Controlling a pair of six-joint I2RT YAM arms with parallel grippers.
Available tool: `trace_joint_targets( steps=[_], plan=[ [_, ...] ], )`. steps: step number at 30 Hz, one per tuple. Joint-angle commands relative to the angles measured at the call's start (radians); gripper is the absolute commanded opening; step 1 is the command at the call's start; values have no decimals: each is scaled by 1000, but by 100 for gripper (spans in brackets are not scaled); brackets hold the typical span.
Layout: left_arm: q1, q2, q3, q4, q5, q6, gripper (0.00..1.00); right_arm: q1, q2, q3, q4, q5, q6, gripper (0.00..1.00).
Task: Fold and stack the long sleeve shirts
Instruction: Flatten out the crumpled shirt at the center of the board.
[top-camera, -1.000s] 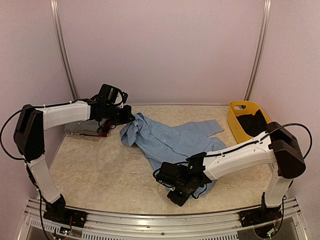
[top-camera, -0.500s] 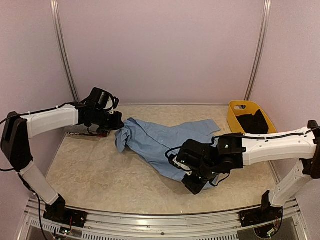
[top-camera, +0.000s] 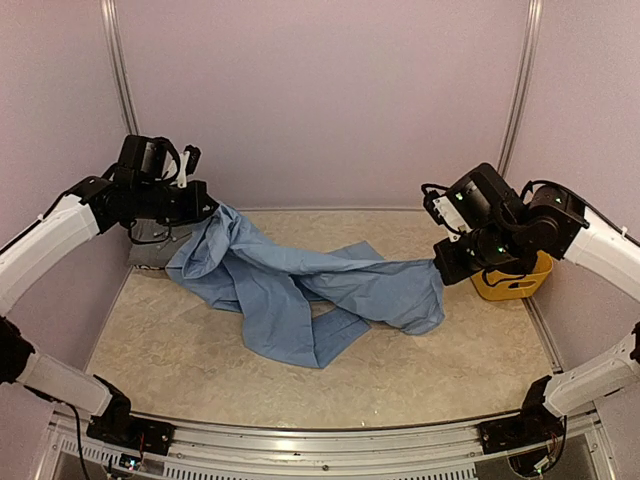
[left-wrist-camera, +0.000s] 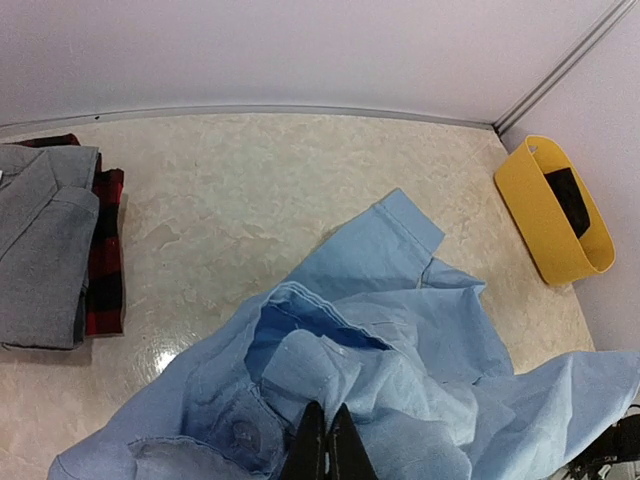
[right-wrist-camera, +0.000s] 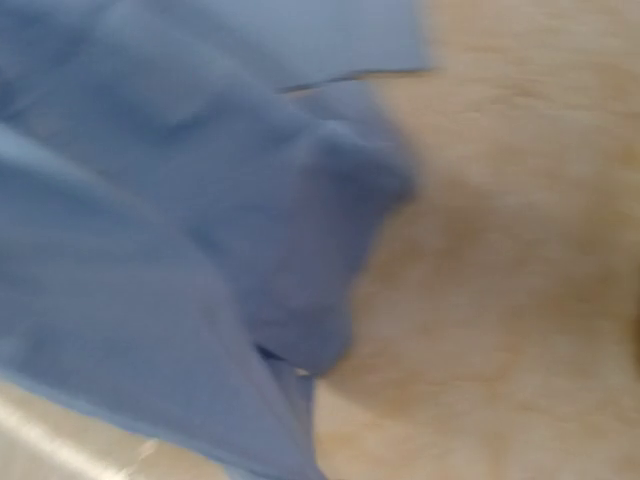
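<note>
left claw (top-camera: 198, 198): your two dark fingers are pressed together, pinching a bunched fold of the light blue shirt; the wrist view shows the tips closed into one narrow point with cloth gathered around them.
grey shirt (left-wrist-camera: 40, 250): smooth plain cloth, folded flat into a rectangle with a collar fold showing. It lies below and beside your left claw, towards the left wall.
plaid shirt (left-wrist-camera: 104, 250): red-and-black check, folded. It lies under the grey shirt with only its edge sticking out on the side nearer the claw.
light blue shirt (top-camera: 300, 290): thin, soft woven cloth, creased and unfolded. It is strung between your two claws, sagging in the middle, and one long flat sleeve trails on the surface. A stitched cuff and a small button show close to the left claw.
surface (top-camera: 200, 350): pale, marbled and slightly glossy, below both claws.
right claw (top-camera: 446, 268): closed, pinching the shirt's far edge, which rises to it in a taut fold. Its wrist view is blurred, showing only blue cloth over the surface.
basket (top-camera: 510, 287): yellow smooth plastic with an oval rim, just behind and below the right claw. A dark item (left-wrist-camera: 572, 200) lies inside.
count: three shirts, two folded and one unfolded; one basket; two claws.
</note>
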Motion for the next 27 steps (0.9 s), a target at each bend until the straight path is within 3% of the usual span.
trace_joint_targets(
  steps=[1,4,9,13,15,20,24,27],
  plan=[
    [22,207,82,33,21,26,1,-152,11,32,-21,55,-57,0],
    [25,399,170,79,14,19,11,-249,54,13,46,20,-107,0],
    [29,687,366,111,-96,-3,49,-355,167,-20,172,-17,-174,0],
    [-2,624,220,239,-125,0,75,-394,232,-27,251,-84,-214,0],
    [-33,523,111,276,-143,14,79,-413,252,-25,277,-108,-230,0],
    [-173,308,-128,338,5,75,80,-455,304,-5,307,-137,-263,0],
    [-289,294,-175,342,41,129,77,-476,350,29,326,-154,-279,0],
    [-336,386,-135,333,41,154,72,-491,380,63,328,-165,-285,0]
  ],
)
